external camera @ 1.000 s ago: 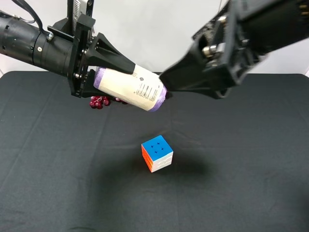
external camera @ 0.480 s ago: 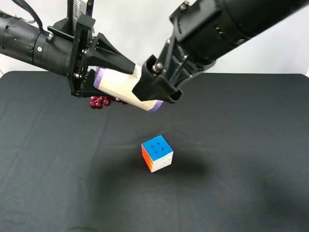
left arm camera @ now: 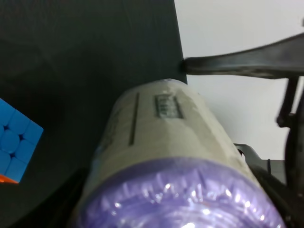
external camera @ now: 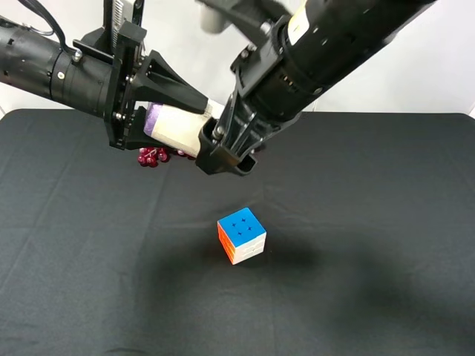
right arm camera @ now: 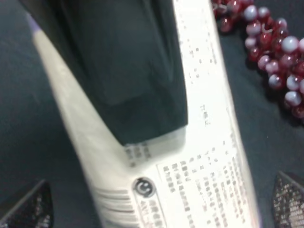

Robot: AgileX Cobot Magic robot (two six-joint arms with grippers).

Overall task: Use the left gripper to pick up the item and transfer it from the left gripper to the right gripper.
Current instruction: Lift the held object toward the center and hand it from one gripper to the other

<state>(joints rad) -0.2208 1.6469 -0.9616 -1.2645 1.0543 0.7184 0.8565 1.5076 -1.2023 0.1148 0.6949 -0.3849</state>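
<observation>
Pickup done: left gripper [external camera: 194, 119] is clamped on the purple-capped container [external camera: 172, 127], held aloft above the grapes [external camera: 152, 156]. Right gripper [external camera: 223, 152] straddles its free end, jaws apart. Remaining: right closes, left releases.

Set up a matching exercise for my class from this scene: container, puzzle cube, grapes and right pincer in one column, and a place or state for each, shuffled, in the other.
Things:
1 container
2 puzzle cube
3 grapes
4 right pincer

States:
A lying on the black cloth, partly hidden behind the container
B open, around the container's free end
C held in the air by the left pincer
D standing alone on the cloth, blue face up

Pairs: 1-C, 2-D, 3-A, 4-B
</observation>
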